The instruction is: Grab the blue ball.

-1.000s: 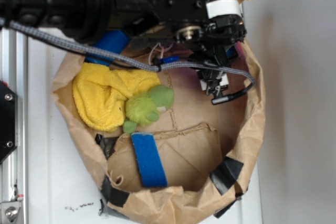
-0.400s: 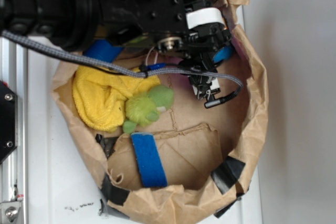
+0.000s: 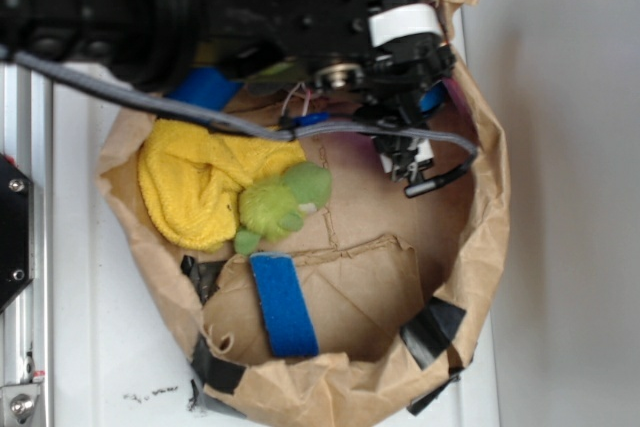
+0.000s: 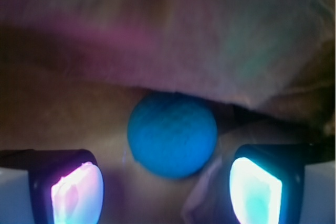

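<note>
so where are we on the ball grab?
Approach looks done: in the wrist view the small textured teal-blue ball sits centred ahead of the gripper, whose fingers are spread wide. Alignment is in hand; nothing touches the ball. Left: advance, close, lift out of the brown paper bag.

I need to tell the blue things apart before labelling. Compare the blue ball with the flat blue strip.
The blue ball is round with a rough, dimpled surface, while the blue strip is long, flat and rectangular. The ball sits deep by the paper bag's far wall, between the open tool's fingers in the wrist view; the strip lies on the folded cardboard near the bag's front, far from the tool. The ball looks teal, the strip a deeper blue. Both are inside the bag.
</note>
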### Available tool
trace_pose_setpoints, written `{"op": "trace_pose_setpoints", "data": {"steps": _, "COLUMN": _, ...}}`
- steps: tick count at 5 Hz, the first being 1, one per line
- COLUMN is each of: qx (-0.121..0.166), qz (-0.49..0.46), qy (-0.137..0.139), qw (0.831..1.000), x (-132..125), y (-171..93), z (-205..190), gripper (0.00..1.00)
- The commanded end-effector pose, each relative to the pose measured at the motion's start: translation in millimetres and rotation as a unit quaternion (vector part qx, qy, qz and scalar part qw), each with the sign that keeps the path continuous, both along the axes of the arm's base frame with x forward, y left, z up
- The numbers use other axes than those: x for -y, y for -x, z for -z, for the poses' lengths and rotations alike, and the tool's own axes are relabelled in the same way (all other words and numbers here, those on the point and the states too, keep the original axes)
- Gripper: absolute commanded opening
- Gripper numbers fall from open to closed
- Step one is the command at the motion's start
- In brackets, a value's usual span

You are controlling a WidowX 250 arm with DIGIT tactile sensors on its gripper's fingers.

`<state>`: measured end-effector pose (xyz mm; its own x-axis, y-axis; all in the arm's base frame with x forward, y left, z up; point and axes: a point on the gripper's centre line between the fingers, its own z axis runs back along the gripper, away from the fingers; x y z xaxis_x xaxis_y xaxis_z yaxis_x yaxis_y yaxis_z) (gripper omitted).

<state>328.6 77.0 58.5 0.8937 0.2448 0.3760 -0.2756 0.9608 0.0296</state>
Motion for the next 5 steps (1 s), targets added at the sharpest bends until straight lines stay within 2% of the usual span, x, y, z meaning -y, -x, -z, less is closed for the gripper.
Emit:
{"op": "trace_pose_setpoints", "data": {"steps": 1, "qx": 0.047, "qz": 0.0, "qy": -0.026, "qw": 0.999, "x": -10.0, "y": -20.3, "z": -18.4, "gripper": 1.0}}
{"op": "trace_pose_setpoints", "data": {"steps": 3, "qx": 0.037, "qz": 0.017, "qy": -0.047, "qw": 0.998, "x": -2.4, "y": -26.1, "z": -3.3, "gripper": 1.0}}
{"op": "trace_pose_setpoints", "data": {"steps": 5, "qx": 0.061, "qz": 0.059, "qy": -0.056, "qw": 0.995, "x": 10.4, "y": -32.4, "z": 0.7, "gripper": 1.0}}
